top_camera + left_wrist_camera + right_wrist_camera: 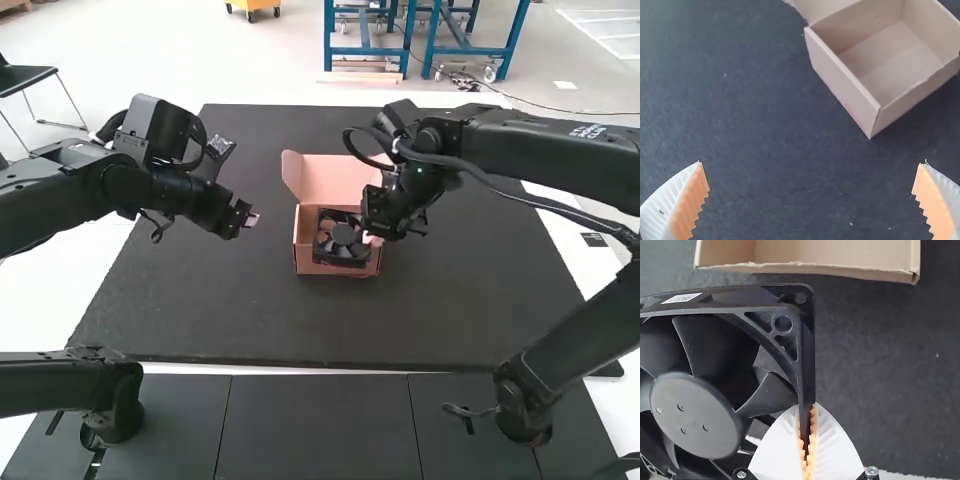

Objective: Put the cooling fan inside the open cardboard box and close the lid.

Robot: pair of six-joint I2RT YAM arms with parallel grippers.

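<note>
The black cooling fan [340, 241] hangs just over the open cardboard box [304, 246] at the mat's middle, with my right gripper [376, 226] shut on the right edge of its frame. In the right wrist view the fan [715, 390] is pinched by its rim in my right gripper [807, 412], and the box wall [805, 255] lies beyond. The box [860, 107] is empty inside in the left wrist view, with its lid [325, 178] standing up at the back. My left gripper [246, 216] hovers open to the left of the box; in its own view it [810, 205] holds nothing.
A black mat [200, 300] covers the table, bare around the box. The arm bases [110, 400] stand at the near edge. White floor [40, 290] lies beyond the mat's left side.
</note>
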